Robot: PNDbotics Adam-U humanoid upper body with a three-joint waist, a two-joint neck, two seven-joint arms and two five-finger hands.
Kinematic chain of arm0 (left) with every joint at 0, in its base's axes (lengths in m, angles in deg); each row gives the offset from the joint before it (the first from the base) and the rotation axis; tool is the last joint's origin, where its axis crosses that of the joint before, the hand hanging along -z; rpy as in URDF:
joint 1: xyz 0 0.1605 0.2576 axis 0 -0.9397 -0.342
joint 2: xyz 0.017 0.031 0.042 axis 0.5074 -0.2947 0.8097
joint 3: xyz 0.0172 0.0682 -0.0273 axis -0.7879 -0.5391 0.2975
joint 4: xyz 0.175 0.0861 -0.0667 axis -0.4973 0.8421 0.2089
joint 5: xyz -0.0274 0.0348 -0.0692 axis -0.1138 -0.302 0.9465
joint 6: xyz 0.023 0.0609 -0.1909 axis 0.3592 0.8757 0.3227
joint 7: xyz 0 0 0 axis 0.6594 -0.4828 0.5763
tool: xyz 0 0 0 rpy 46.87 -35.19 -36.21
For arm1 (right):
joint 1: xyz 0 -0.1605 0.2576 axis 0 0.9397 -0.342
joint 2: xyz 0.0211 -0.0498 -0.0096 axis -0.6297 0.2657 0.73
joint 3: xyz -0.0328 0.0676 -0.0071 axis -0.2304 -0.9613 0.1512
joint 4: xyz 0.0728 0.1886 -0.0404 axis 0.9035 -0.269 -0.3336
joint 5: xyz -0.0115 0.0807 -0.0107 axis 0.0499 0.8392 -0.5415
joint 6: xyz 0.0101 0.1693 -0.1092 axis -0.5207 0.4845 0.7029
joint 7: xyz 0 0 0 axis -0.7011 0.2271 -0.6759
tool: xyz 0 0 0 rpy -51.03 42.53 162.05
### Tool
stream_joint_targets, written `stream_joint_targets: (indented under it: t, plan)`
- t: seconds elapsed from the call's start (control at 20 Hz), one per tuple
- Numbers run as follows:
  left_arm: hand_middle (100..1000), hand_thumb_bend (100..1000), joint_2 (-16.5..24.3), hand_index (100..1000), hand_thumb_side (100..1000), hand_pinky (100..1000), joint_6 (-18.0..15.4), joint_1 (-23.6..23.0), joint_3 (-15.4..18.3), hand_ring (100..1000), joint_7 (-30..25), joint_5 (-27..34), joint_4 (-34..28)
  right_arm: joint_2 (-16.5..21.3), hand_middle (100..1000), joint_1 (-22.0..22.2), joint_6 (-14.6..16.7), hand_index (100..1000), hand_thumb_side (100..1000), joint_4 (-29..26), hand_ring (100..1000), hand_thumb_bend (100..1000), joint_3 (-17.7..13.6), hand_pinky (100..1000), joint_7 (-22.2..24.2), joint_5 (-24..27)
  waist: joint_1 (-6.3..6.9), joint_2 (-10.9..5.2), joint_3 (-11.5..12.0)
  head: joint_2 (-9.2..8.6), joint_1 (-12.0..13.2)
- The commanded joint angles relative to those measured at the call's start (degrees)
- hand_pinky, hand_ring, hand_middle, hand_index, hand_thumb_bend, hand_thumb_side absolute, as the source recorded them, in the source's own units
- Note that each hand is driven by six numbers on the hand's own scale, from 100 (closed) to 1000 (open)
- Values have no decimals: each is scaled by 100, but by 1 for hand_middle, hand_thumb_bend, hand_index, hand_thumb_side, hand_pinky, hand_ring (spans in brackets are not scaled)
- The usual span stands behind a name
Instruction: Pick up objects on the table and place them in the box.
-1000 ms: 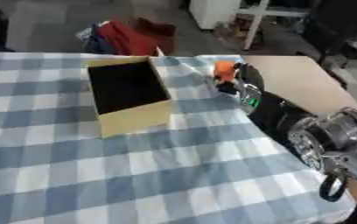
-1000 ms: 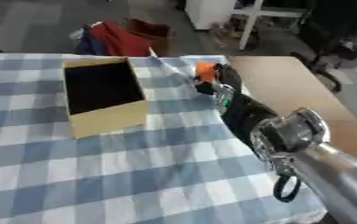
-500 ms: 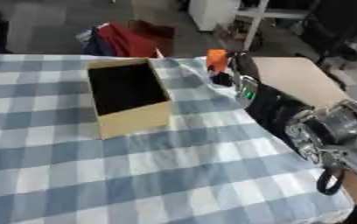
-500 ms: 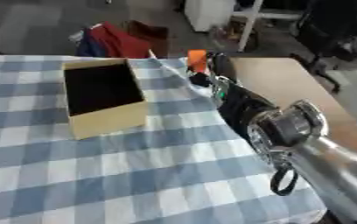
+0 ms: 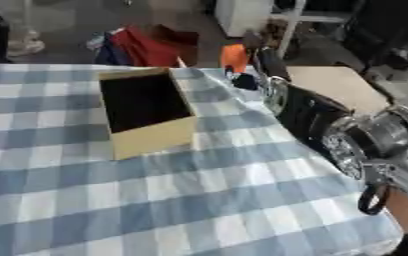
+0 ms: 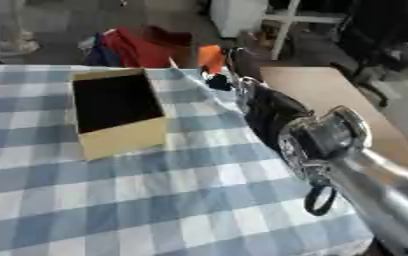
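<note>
Blue-and-white checked cloth covers the table from edge to edge, and beyond its far side the floor is cluttered: a heap of red and blue fabric, white furniture legs, and a bare tan wooden tabletop off to the right.

On the cloth sits the open tan cardboard box, dark inside, nothing visible in it, turned slightly askew. Its near wall faces the camera.

The robot's right arm, black with a big silver joint, sweeps in from the lower right and reaches to the far right corner of the table. The right hand is up there, raised above the table edge, fingers wrapped against a small orange object, which it appears to be holding aloft; the exact grip is blurred. Just below the orange object, a small dark blue part of the hand shows over the cloth's edge, shape unclear.

That orange object hangs to the right of the box and beyond it, well apart from the opening. The arm itself blocks much of the table's right side. No left hand in sight.
</note>
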Motion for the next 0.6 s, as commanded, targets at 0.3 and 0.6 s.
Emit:
stream_joint_targets:
  t: [0.3, 0.6]
  plan:
    - [596, 100, 26, 754, 620, 827, 4, 23, 28, 635, -6, 16, -94, -203, 589, -192, 815, 699, 539, -864, 666, 128, -313, 710, 619, -1168, 71, -85, -19, -22, -31]
    - [595, 100, 3, 754, 615, 828, 9, 20, 32, 634, -4, 17, -94, -456, 590, -128, 1223, 699, 565, -1971, 668, 208, -933, 711, 1606, -1791, 87, -73, -16, -18, -41]
